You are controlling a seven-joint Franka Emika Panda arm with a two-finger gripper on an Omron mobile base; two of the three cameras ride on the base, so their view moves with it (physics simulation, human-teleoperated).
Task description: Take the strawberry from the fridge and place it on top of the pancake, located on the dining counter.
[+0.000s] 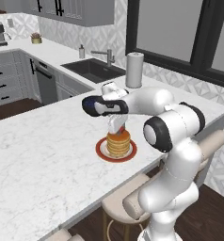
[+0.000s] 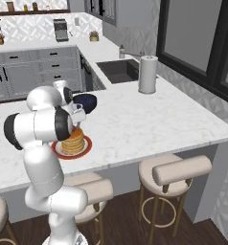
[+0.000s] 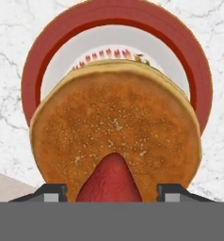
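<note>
White marble-look dining tabletop on a grey base, beige padded stools along its near edge, kitchen behind: dark sink with faucet, white paper towel roll standing on the far side of the tabletop, light grey panelled cabinets, dark-framed windows

Short stack of round golden-tan pancakes sits on a round red plate near the tabletop's stool-side edge. Dark blue bowl just behind the plate, partly hidden by the arm

White arm reaches over the stack, gripper pointing straight down, directly above the pancakes. In the left base view the gripper is right at the top of the stack

Hand view: tiny red strawberry between the two dark fingertips, red tip pointing toward the stack's centre, lying over the top pancake. Clear gap on both sides between berry and fingertips, so jaws are apart, not clamping it. Whether the berry rests on the pancake or is just above it, cannot tell. Leafy cap hidden at the frame bottom

A red-and-white printed pattern peeks out behind the stack on the plate; too hidden to identify
</note>
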